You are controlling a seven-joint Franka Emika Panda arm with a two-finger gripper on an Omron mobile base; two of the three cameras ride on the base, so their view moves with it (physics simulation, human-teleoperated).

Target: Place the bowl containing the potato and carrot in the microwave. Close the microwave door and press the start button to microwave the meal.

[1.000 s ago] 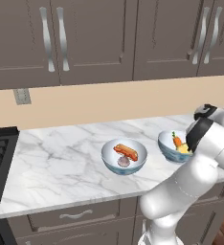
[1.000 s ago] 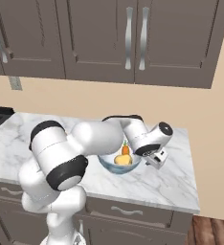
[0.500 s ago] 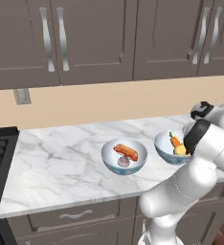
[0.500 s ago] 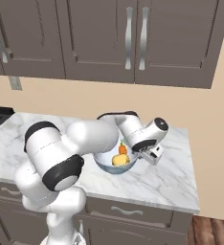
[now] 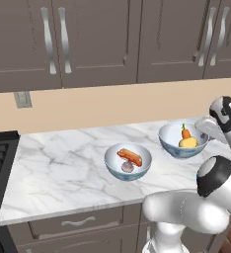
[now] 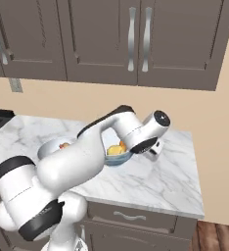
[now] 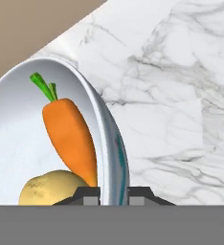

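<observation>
Hand view: we're pinching the bowl [image 7: 111,143] rim with the end effector [image 7: 114,191] (carrot [image 7: 71,139] inside); microwave steps all remaining.

A home kitchen is shown. A white marble counter [image 5: 63,168] is set over drawers [image 5: 78,223], with dark wooden wall cabinets [image 5: 93,39] fitted with metal handles above. A black stove [image 5: 1,158] is seen at the counter's end, and bowls of food [image 5: 128,161] are placed on the counter.
</observation>
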